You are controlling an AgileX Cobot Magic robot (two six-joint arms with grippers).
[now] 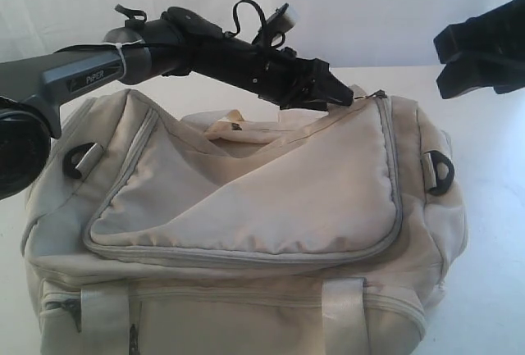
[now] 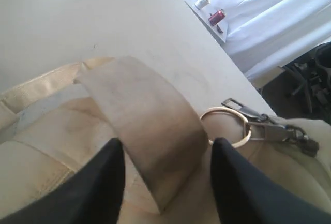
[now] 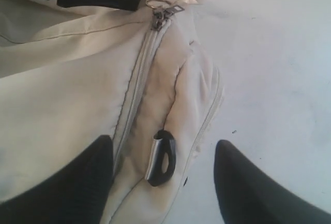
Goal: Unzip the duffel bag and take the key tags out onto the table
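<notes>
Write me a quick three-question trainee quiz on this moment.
1. True or false: the duffel bag is zipped shut along its top flap.
2. What lies between the fingers of the left gripper? A) a webbing strap B) a sponge C) a bottle
3. Which gripper is nearer the zipper pull?
Key: 1 true; 2 A; 3 the left.

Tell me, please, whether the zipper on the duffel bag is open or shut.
Shut: the zipper lies closed along the duffel bag, with its pull at the end; no gap shows.
</notes>
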